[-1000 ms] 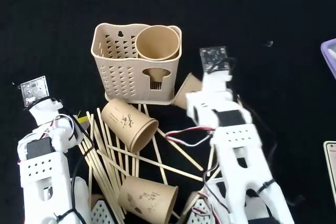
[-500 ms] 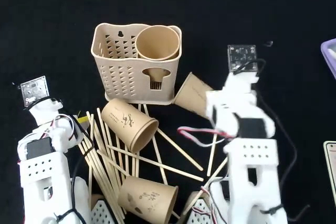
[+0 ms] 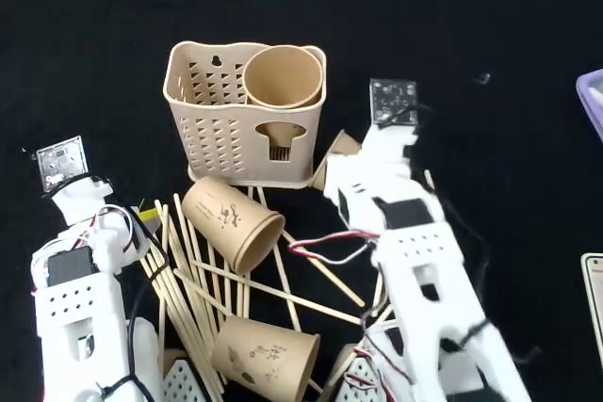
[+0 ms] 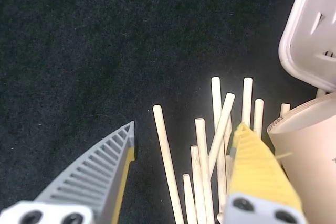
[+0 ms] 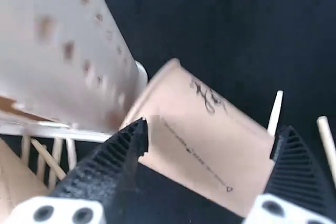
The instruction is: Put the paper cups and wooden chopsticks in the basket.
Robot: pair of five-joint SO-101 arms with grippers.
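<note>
Back toward the basket [image 3: 221, 129] with the right arm [image 3: 415, 261], after a swing out to the side half a second ago — once more covering most of the paper cup [image 3: 339, 150] lying tipped over just beside the basket's right front corner. No shift on the other side: left arm [image 3: 80, 298] parked at the same near-left spot on the black table [image 3: 113, 54], same sprawl of cups and sticks around it. On the right gripper [image 5: 212, 132], black jaws spread wide and set astride that tipped paper cup, one to each side of its printed wall; no telling whether in contact with it, and no firm hold on anything. Close beside the cup in the right wrist view, the basket's perforated wall. On the left gripper [image 4: 186, 128], jaws likewise wide apart and empty — hanging over the far ends of the chopsticks [image 4: 202, 145], with several stick tips in the gap between them. Inside the basket, in its right half, a second cup [image 3: 283, 75] standing upright, mouth up. In front of the basket, a third cup [image 3: 231, 223] on its side atop the chopsticks, mouth turned toward the right arm. Nearer the front edge, a fourth cup [image 3: 266, 357], also on its side across the sticks. As for the chopsticks, loose on the table between the two arms: a thick bundle alongside the left arm, single ones slanting off under the right arm.
</note>
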